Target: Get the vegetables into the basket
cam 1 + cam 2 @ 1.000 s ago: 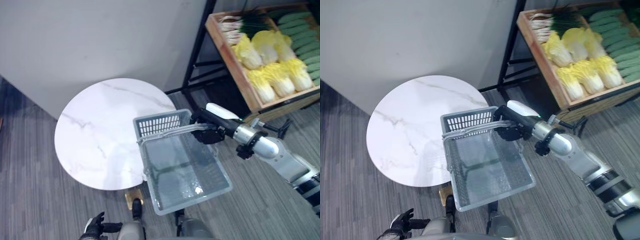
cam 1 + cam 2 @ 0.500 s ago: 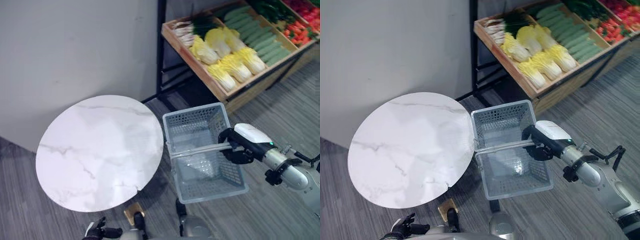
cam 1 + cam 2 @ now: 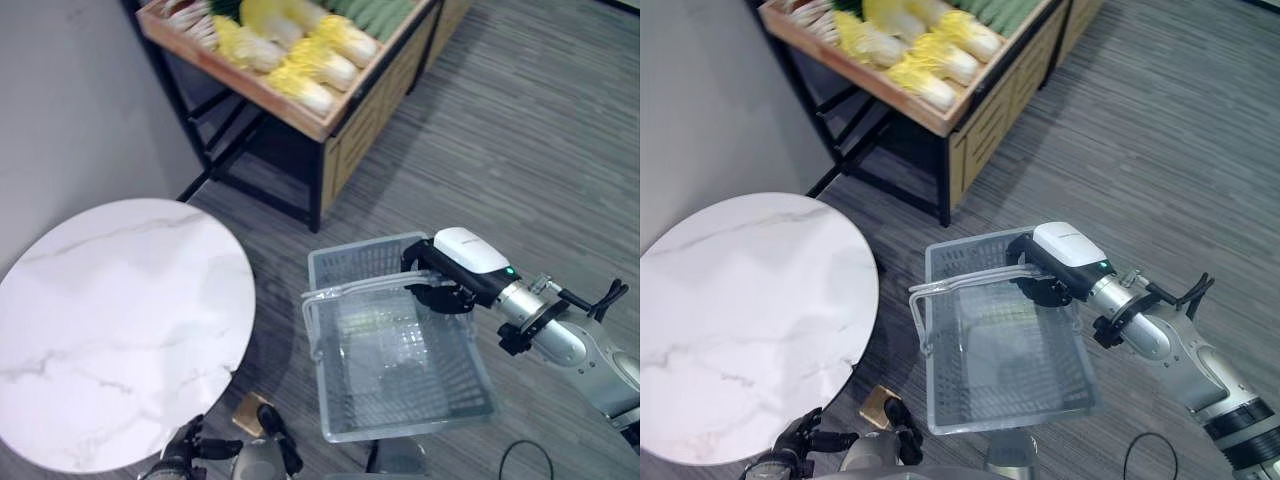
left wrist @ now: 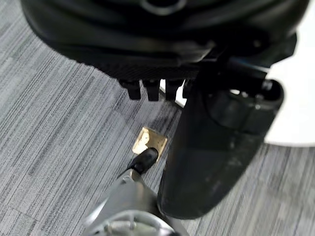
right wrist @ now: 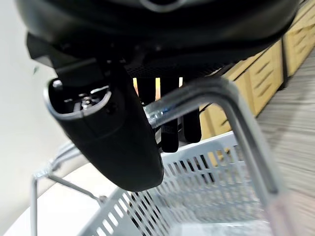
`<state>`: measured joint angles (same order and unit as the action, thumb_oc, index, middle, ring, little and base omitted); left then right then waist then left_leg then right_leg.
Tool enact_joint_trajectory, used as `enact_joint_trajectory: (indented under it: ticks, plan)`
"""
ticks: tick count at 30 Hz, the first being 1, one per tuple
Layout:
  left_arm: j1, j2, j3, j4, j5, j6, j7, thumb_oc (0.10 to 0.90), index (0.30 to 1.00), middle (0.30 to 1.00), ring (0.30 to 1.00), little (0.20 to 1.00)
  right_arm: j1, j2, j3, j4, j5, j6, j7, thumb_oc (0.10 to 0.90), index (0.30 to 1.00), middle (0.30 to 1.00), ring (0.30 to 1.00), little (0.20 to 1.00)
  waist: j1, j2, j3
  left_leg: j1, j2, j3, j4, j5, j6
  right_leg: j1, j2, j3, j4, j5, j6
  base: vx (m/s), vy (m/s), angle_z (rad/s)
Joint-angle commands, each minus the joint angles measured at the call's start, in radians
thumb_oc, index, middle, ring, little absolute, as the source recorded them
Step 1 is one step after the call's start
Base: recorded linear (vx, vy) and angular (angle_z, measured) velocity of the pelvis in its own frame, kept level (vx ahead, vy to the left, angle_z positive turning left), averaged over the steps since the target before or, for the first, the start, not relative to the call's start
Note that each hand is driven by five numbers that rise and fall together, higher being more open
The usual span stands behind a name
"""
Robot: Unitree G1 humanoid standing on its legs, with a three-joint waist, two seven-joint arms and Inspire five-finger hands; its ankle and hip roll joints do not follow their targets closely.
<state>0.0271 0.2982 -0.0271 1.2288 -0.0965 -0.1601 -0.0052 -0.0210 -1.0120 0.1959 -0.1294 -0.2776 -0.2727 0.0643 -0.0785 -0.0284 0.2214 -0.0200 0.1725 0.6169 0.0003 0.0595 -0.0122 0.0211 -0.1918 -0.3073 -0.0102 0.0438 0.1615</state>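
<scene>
**Basket held by its handles beside the round surface, vegetables on the stand**

Left eye view: a grey mesh basket [image 3: 400,370] is seen at lower centre, hanging over the grey floor [image 3: 540,120]. Its metal handles [image 3: 360,290] are gripped by the right hand [image 3: 445,275], whose fingers are curled round them; the arm enters from the lower right. No vegetable is seen inside the basket. A round white marbled surface [image 3: 110,320] fills the lower left, just beside the basket. At the top edge a wooden stand [image 3: 330,110] on a black frame carries the vegetables: yellow cabbages [image 3: 300,60] and, further right, green cucumbers [image 3: 375,12]. The stand lies well apart from the basket. The left hand [image 3: 185,452] is seen at the bottom edge, left of centre.

Right eye view: the same layout is shown, with the basket [image 3: 1005,350] at lower centre, the right hand [image 3: 1050,265] closed on the handles at its far rim, and the cabbages [image 3: 915,50] at the top.

Left wrist view: the left hand [image 4: 216,147] is seen above the floor with its fingers spread and nothing held; a small tan block [image 4: 150,140] lies on the floor.

Right wrist view: the right hand [image 5: 118,132] is wrapped round the metal handle [image 5: 216,98], with the basket wall [image 5: 197,182] below it.
</scene>
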Motion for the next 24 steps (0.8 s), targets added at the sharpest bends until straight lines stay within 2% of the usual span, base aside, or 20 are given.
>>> enact_joint_trajectory:
  ticks: [1,4,7,9,12,13,14,15,16,17,18,19,21,22,24]
  plan:
    - [-0.002,0.016,-0.025,0.039,0.023,-0.019,-0.013,0.900,1.000,1.000,1.000,1.000,-0.089,0.013,-0.149,-0.095,0.067,-0.071,-0.104,0.400,0.300,0.300,0.300,0.300,0.007,-0.042,-0.094,0.004,0.018,-0.082,0.079,-0.075,-0.082,-0.093,-0.026,0.045,0.041,0.035,0.040,0.03,-0.192,-0.02]
    - [-0.012,-0.005,-0.044,0.035,0.028,-0.019,-0.014,0.900,1.000,1.000,1.000,1.000,-0.042,-0.007,-0.191,-0.103,0.070,-0.074,-0.109,0.400,0.300,0.300,0.300,0.300,-0.022,-0.019,-0.092,0.009,0.043,-0.073,0.065,-0.045,-0.108,-0.092,-0.004,0.052,0.023,0.024,0.029,0.01,-0.127,-0.11]
    - [-0.018,-0.014,-0.051,0.033,0.030,-0.021,-0.010,0.900,1.000,1.000,1.000,1.000,-0.010,-0.014,-0.222,-0.104,0.069,-0.075,-0.114,0.400,0.300,0.300,0.300,0.300,-0.030,-0.005,-0.086,0.009,0.054,-0.072,0.066,-0.032,-0.121,-0.094,0.004,0.055,0.026,0.012,0.023,0.00,-0.126,-0.14]
    - [-0.030,-0.018,-0.056,0.020,0.027,-0.023,-0.005,0.900,1.000,1.000,1.000,1.000,0.040,-0.021,-0.268,-0.094,0.062,-0.072,-0.124,0.400,0.300,0.300,0.300,0.300,-0.049,0.014,-0.071,0.006,0.075,-0.075,0.067,-0.010,-0.137,-0.110,0.015,0.064,0.064,-0.018,0.006,0.01,-0.164,-0.09]
    - [-0.039,-0.019,-0.064,0.006,0.025,-0.026,0.003,0.900,1.000,1.000,1.000,1.000,0.098,-0.025,-0.323,-0.095,0.055,-0.072,-0.132,0.400,0.300,0.300,0.300,0.300,-0.058,0.025,-0.065,0.000,0.094,-0.085,0.076,0.004,-0.151,-0.117,0.029,0.071,0.086,-0.038,-0.011,0.04,-0.184,0.04]
    - [-0.042,-0.017,-0.061,-0.011,0.020,-0.029,0.007,0.900,1.000,1.000,1.000,1.000,0.126,-0.019,-0.348,-0.085,0.057,-0.074,-0.140,0.400,0.300,0.300,0.300,0.300,-0.064,0.028,-0.055,-0.016,0.120,-0.111,0.128,0.031,-0.169,-0.107,0.048,0.089,0.086,-0.055,-0.032,0.06,-0.260,0.01]
    - [-0.044,-0.013,-0.063,-0.021,0.014,-0.033,0.011,0.900,1.000,1.000,1.000,1.000,0.134,-0.017,-0.358,-0.082,0.058,-0.075,-0.144,0.400,0.300,0.300,0.300,0.300,-0.057,0.026,-0.047,-0.031,0.137,-0.151,0.185,0.053,-0.180,-0.099,0.065,0.103,0.083,-0.059,-0.047,0.01,-0.385,-0.06]
    - [-0.044,-0.007,-0.063,-0.047,-0.009,-0.042,0.019,0.900,1.000,1.000,1.000,1.000,0.129,-0.023,-0.360,-0.080,0.062,-0.081,-0.147,0.400,0.300,0.300,0.300,0.300,-0.039,0.014,-0.026,-0.078,0.120,-0.276,0.253,0.082,-0.161,-0.103,0.087,0.132,0.082,-0.049,-0.076,-0.02,-0.232,-0.18]
    - [-0.038,-0.005,-0.066,-0.059,-0.017,-0.046,0.022,0.900,1.000,1.000,1.000,1.000,0.122,-0.030,-0.356,-0.073,0.062,-0.084,-0.148,0.400,0.300,0.300,0.300,0.300,-0.023,0.010,-0.022,-0.096,0.078,-0.360,0.238,0.068,-0.144,-0.104,0.088,0.154,0.083,-0.050,-0.077,-0.04,-0.134,-0.23]
    - [-0.038,-0.005,-0.065,-0.060,-0.018,-0.046,0.022,0.900,1.000,1.000,1.000,1.000,0.121,-0.030,-0.354,-0.073,0.062,-0.084,-0.149,0.400,0.300,0.300,0.300,0.300,-0.026,0.009,-0.025,-0.100,0.075,-0.362,0.234,0.073,-0.142,-0.109,0.086,0.152,0.082,-0.047,-0.076,0.03,-0.025,-0.75]
    - [-0.031,-0.003,-0.065,-0.068,-0.027,-0.050,0.024,0.900,1.000,1.000,1.000,1.000,0.116,-0.039,-0.354,-0.064,0.060,-0.086,-0.152,0.400,0.300,0.300,0.300,0.300,-0.008,0.002,-0.021,-0.127,0.018,-0.453,0.206,0.035,-0.121,-0.108,0.086,0.181,0.078,-0.047,-0.073,0.10,-0.049,-0.89]
    - [-0.027,0.000,-0.069,-0.062,-0.031,-0.055,0.026,0.900,1.000,1.000,1.000,1.000,0.116,-0.042,-0.351,-0.050,0.061,-0.089,-0.153,0.400,0.300,0.300,0.300,0.300,0.004,-0.006,-0.018,-0.150,-0.012,-0.536,0.152,0.006,-0.111,-0.100,0.096,0.221,0.079,-0.051,-0.065,0.16,-0.037,-0.89]
    - [-0.026,-0.002,-0.074,-0.063,-0.032,-0.058,0.025,0.900,1.000,1.000,1.000,1.000,0.123,-0.043,-0.360,-0.050,0.062,-0.091,-0.150,0.400,0.300,0.300,0.300,0.300,0.001,-0.006,-0.026,-0.162,-0.003,-0.545,0.115,0.024,-0.112,-0.102,0.095,0.234,0.078,-0.051,-0.061,0.16,0.034,-0.57]
    - [-0.027,-0.003,-0.080,-0.066,-0.032,-0.064,0.025,0.900,1.000,1.000,1.000,1.000,0.128,-0.048,-0.376,-0.044,0.059,-0.095,-0.153,0.400,0.300,0.300,0.300,0.300,0.003,0.002,-0.033,-0.191,0.007,-0.583,0.062,0.071,-0.122,-0.090,0.097,0.255,0.082,-0.058,-0.054,0.21,0.115,-0.62]
    - [-0.022,-0.007,-0.095,-0.082,-0.037,-0.073,0.033,0.900,1.000,1.000,1.000,1.000,0.116,-0.052,-0.372,-0.027,0.050,-0.099,-0.163,0.400,0.300,0.300,0.300,0.300,0.019,0.012,-0.033,-0.206,-0.011,-0.674,0.018,0.099,-0.133,-0.078,0.108,0.299,0.089,-0.072,-0.049,0.21,0.117,-0.37]
